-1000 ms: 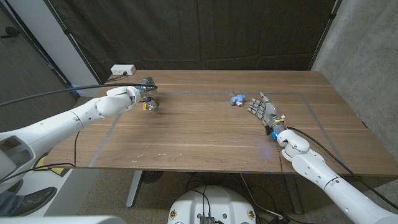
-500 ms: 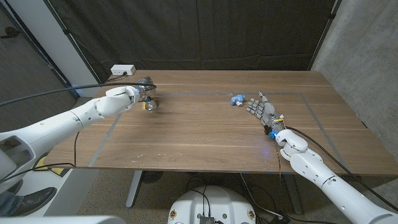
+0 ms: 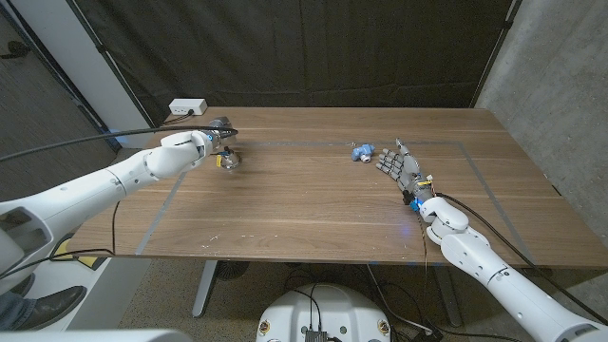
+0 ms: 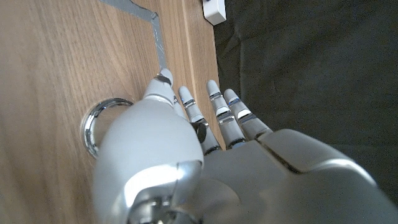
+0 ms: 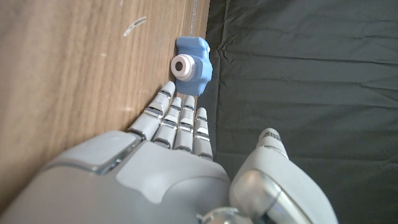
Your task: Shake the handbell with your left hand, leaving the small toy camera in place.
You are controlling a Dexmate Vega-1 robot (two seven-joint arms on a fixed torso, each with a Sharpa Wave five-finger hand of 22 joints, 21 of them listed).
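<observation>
Black curtains hang behind a wooden table, with a grey concrete wall off to the robot's right and a white power strip on the table's far left corner. The left hand reaches out over the table's left side and is closed around the handbell, whose shiny metal mouth shows just beyond the thumb in the left wrist view, close above the wood; whether the bell touches the table cannot be told. Across the table, the right hand stands on its edge with its fingers straight and a little apart, holding nothing. The small blue toy camera sits on the table just beyond those fingertips, its round lens facing the right wrist view.
</observation>
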